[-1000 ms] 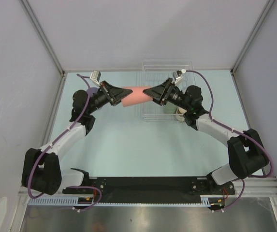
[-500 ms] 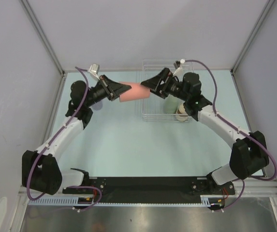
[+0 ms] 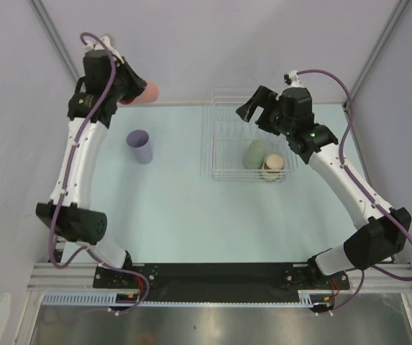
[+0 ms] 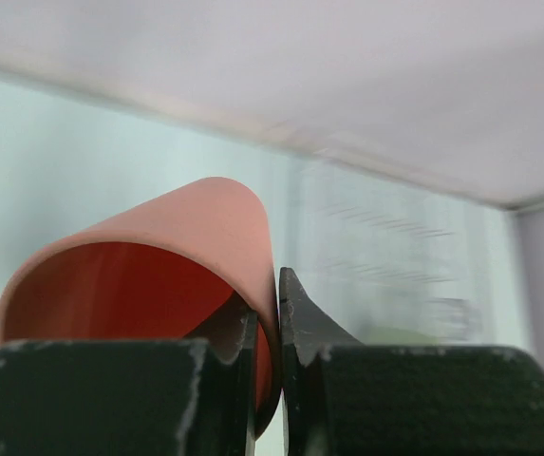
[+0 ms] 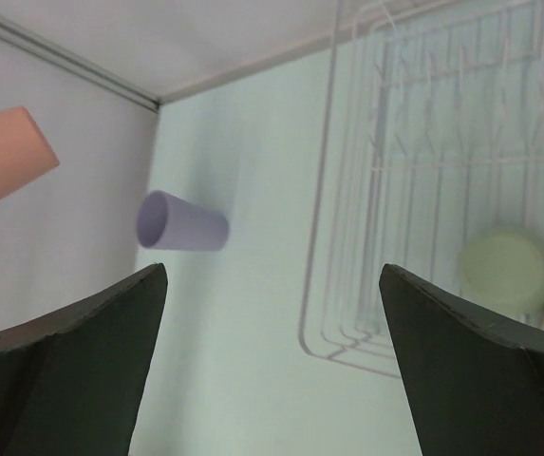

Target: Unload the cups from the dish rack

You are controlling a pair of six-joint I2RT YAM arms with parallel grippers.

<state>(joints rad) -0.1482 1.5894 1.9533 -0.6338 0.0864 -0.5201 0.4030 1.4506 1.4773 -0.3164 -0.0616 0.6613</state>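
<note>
Pale table (image 3: pixel 170 208), grey walls (image 3: pixel 213 43). Left gripper (image 4: pixel 267 328) pinches the salmon cup (image 4: pixel 186 228), half hidden from above; right gripper (image 5: pixel 272 285) gapes empty beside the faint dish rack (image 5: pixel 423 142).

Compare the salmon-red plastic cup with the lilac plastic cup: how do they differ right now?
The salmon-red plastic cup is pinched by its rim in the left gripper, off the table; the lilac plastic cup rests on the table, ungripped. The salmon-red one points sideways; the lilac one seems to stand mouth up. Both are plain tumblers outside the clear dish rack.
</note>
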